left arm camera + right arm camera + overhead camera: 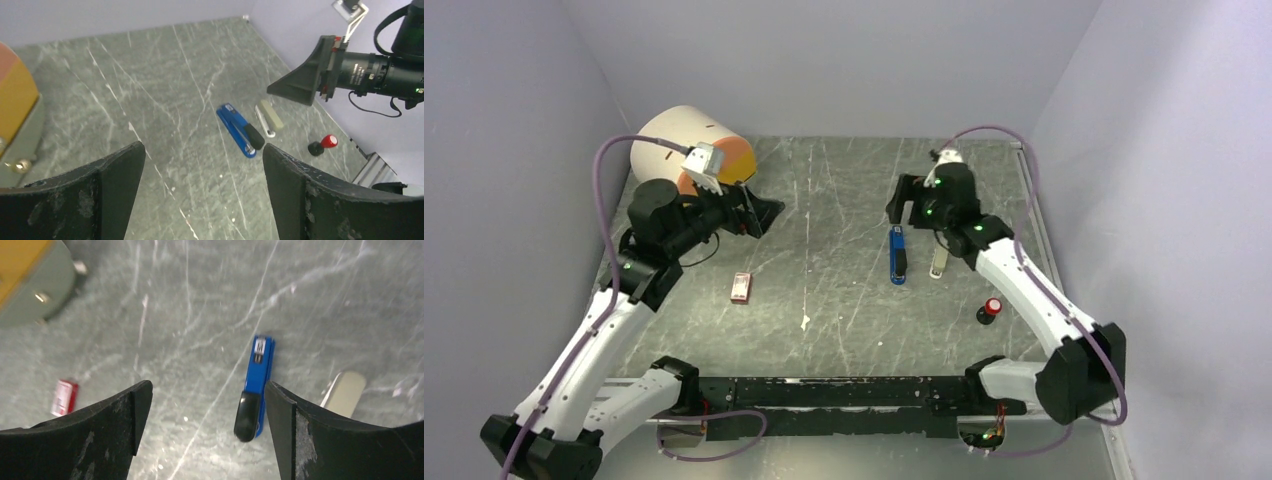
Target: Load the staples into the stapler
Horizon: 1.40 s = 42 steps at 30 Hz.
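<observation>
The slim bright-blue stapler [898,255] lies flat on the grey marbled table [844,330], right of centre, lengthwise front to back, with a black part at its near end. A pale beige-grey bar [939,262] lies just beside it on the right, parallel and apart from it. A small black cylinder with a red cap [990,309] stands nearer the front, to the right of both. The right gripper [207,390] hangs above the stapler with both fingers spread wide and nothing between them; in the right wrist view the stapler sits close to the right-hand finger. The small pink-red and white cardboard box [742,288] lies flat on the table left of centre, well apart from the stapler; its contents cannot be made out. The left gripper [764,213] is raised beyond the box, fingers wide apart and empty, beside a large cream cylinder with an orange end face [686,135] in the far left corner.
</observation>
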Motion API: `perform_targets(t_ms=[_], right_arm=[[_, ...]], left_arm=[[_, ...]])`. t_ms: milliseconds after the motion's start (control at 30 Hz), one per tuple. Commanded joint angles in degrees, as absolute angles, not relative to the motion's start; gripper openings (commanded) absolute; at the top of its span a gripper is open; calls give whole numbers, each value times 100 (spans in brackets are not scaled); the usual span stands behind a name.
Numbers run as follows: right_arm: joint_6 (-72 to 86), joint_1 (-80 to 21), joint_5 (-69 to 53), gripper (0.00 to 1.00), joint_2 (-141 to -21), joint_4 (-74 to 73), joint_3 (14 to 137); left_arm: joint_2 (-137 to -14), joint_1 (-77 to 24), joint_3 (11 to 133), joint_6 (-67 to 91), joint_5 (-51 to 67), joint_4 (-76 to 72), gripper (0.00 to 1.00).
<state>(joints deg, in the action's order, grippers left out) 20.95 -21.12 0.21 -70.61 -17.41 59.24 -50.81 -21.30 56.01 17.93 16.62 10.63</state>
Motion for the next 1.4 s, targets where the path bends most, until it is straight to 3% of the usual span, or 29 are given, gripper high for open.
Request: perform_targets(t_ms=[0, 233, 433, 700, 900, 1100, 1367], right_arm=[[2095, -2707, 1163, 86, -7622, -2782, 6014], [2429, -3137, 2151, 83, -8482, -3473, 6143], [2538, -3203, 1913, 56, -9044, -3523, 6117], [2563, -3225, 1774, 51, -9378, -3297, 6161], [2497, -3268, 1246, 24, -9484, -3010, 6115], [3028, -3750, 541, 22, -9228, -2629, 5890], [3647, -4606, 806, 22, -9171, -2530, 5771]], left_arm=[[-5262, -2083, 5377, 2078, 2049, 662, 91], [-5600, -2083, 5378, 2257, 1448, 902, 97], [-5982, -2083, 5288, 2424, 1545, 1045, 97], [-6379, -2079, 5009, 2742, 1695, 1072, 97], [-6695, -2144, 4844, 2964, 1886, 1084, 97], [-6872, -2631, 4300, 3518, 1820, 619, 97], [-6926, -3193, 3761, 4037, 1400, 264, 97]])
